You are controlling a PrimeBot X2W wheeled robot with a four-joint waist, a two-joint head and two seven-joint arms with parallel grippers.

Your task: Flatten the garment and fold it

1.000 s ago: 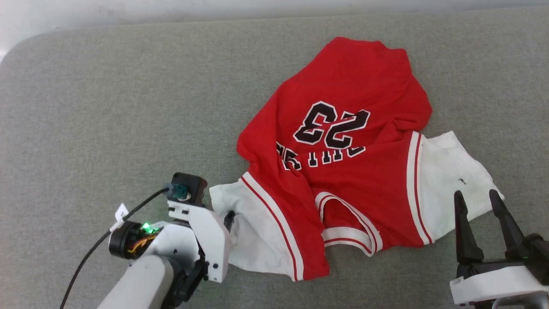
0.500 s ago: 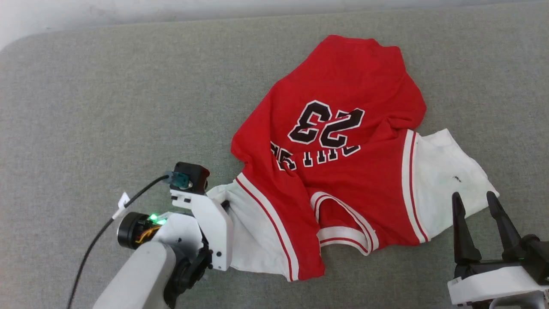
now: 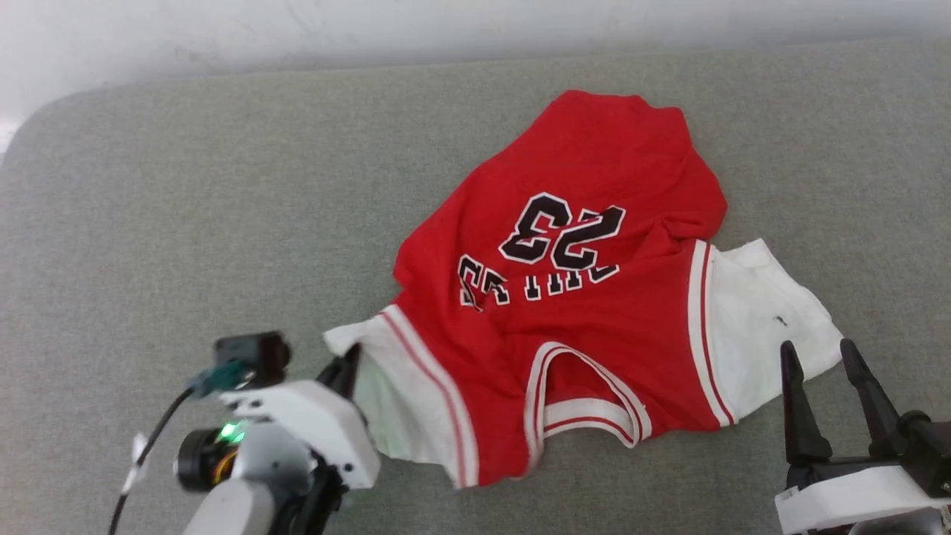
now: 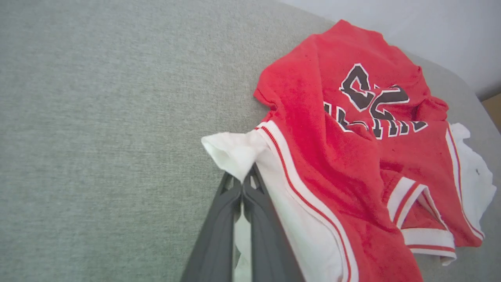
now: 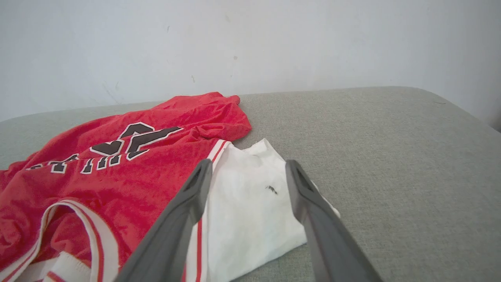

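Note:
The garment [image 3: 579, 297] is a red jersey shirt with white sleeves and black "23" lettering, lying crumpled on the grey surface, collar toward me. My left gripper [image 3: 348, 365] is shut on the white left sleeve [image 3: 386, 386]; in the left wrist view its fingers [image 4: 244, 188] pinch the sleeve's edge [image 4: 231, 150], which is lifted slightly. My right gripper [image 3: 816, 355] stands open just short of the white right sleeve [image 3: 758, 327]. In the right wrist view the right gripper [image 5: 248, 166] frames that sleeve [image 5: 250, 203] without touching it.
The grey padded surface [image 3: 186, 223] extends widely left of the shirt and behind it. A pale wall [image 3: 371, 30] runs along the far edge. The surface's rounded corner [image 3: 37, 119] lies at the far left.
The left gripper closed on the left sleeve and lifted it slightly. The head view shifted, so the shirt sits lower in it. The right gripper stayed open.

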